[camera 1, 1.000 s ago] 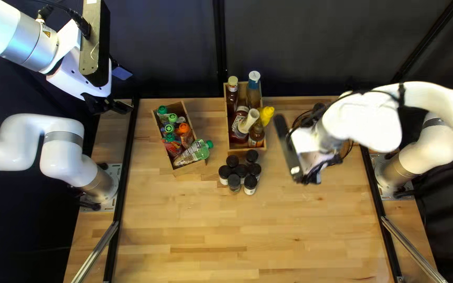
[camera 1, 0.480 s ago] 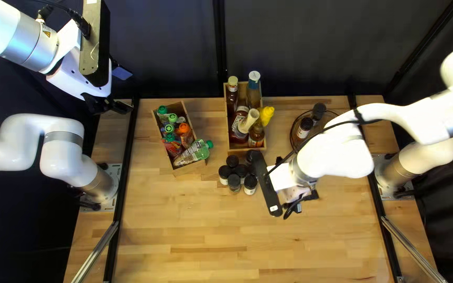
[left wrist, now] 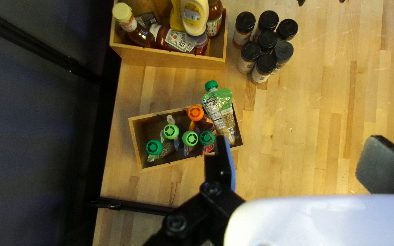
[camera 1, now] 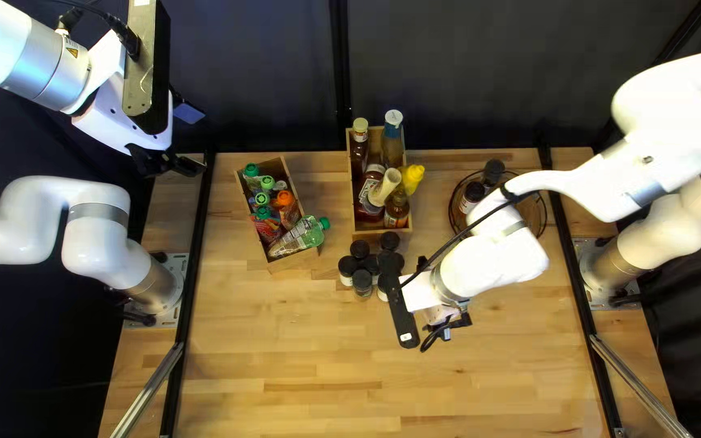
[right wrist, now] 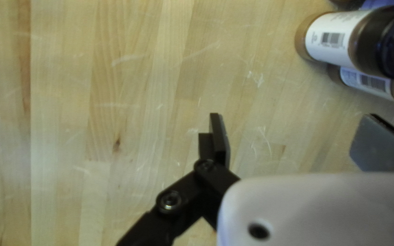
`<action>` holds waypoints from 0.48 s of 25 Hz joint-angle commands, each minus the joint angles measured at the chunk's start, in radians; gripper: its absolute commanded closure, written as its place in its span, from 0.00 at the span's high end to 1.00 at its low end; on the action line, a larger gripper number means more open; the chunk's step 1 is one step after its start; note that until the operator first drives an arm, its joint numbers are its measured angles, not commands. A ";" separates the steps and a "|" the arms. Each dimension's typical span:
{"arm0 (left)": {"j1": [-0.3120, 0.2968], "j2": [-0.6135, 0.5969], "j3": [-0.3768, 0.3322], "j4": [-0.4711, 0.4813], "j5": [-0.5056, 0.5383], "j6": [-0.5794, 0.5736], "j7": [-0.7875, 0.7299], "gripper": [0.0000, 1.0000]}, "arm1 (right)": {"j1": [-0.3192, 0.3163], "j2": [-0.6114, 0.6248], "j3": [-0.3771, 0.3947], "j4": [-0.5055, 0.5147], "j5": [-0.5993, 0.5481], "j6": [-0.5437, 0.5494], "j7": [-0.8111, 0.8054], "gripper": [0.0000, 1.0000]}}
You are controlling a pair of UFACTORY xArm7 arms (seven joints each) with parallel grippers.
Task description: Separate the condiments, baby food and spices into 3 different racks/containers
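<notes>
I have my right hand [right wrist: 293,139] low over the table [camera 1: 285,365], its fingers spread wide with nothing between them, beside the cluster of spice jars [left wrist: 266,41]; I judge that it needs that gap to close round one jar without knocking the rest. The jars stand packed just nearer than the condiment box [left wrist: 174,59], so a pick from the outer edge looks safest, and the round rack [camera 1: 535,212], far and right with two jars on it, seems meant for them. My left hand [left wrist: 299,155] is raised at the far left, wide open and holding nothing, probably to leave the right arm [camera 1: 492,264] room. Most pouches [left wrist: 171,131] are in their box [left wrist: 136,143] caps up, likely to save space, though one leans with its cap over the right rim and could be caught. The condiments are boxed too, so the spices look like the work left. From above, my right arm hides part of the cluster; the left wrist view shows seven dark lids there but not the round rack, which the top view does. Only the right wrist view shows my right fingers' gap plainly, and labels on two nearby jars.
</notes>
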State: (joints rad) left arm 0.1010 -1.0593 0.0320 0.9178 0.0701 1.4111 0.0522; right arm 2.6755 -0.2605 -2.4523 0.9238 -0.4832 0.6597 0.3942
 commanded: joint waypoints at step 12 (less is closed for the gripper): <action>0.000 0.000 0.000 0.000 0.000 0.000 0.000 1.00 | -0.003 -0.073 -0.054 0.076 -0.057 0.026 -0.007 1.00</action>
State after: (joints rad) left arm 0.1010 -1.0593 0.0320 0.9178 0.0701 1.4111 0.0522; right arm 2.6761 -0.3241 -2.5031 0.9869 -0.5385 0.6827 0.3990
